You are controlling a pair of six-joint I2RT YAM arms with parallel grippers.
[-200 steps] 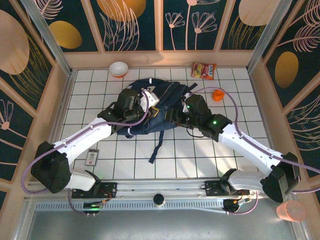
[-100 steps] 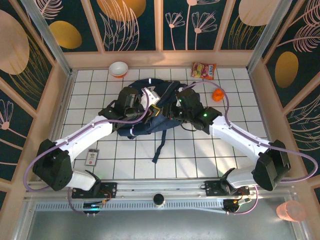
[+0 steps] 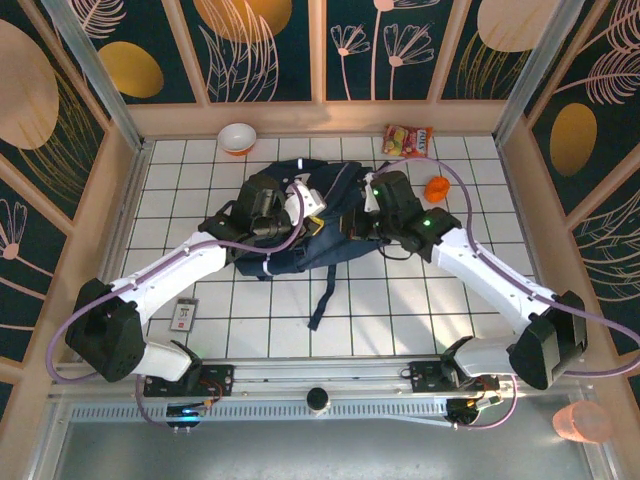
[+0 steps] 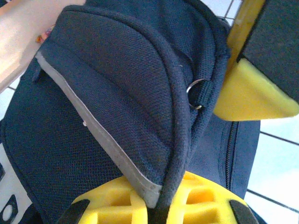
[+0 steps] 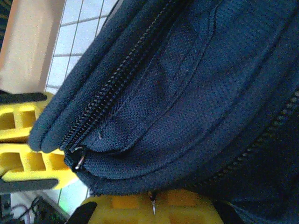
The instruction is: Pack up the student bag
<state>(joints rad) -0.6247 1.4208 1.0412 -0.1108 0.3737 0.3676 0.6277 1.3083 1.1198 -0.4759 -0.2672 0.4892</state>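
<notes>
The student bag [image 3: 335, 182], navy with a grey reflective stripe, lies bunched in the middle of the tiled table between both arms. My left gripper [image 3: 305, 212] is at its left side. In the left wrist view the left gripper [image 4: 161, 205] is shut on a piped fold of the student bag [image 4: 117, 93], beside the stripe. My right gripper [image 3: 352, 218] presses in from the right. Its yellow jaws [image 5: 152, 207] are shut on the lower edge of the student bag [image 5: 187, 93], where a small metal zipper pull hangs between them. The other gripper's yellow fingers [image 5: 23, 154] show close by.
A white and orange bowl [image 3: 237, 137] and a snack packet [image 3: 408, 140] lie at the back. A small orange object [image 3: 436, 189] sits right of the bag, a small card [image 3: 184, 316] front left. A bag strap [image 3: 322, 290] trails toward the front.
The right arm stayed at the bag's right side and its jaws closed on the bag's edge. The left gripper kept its hold; the bag shifted slightly.
</notes>
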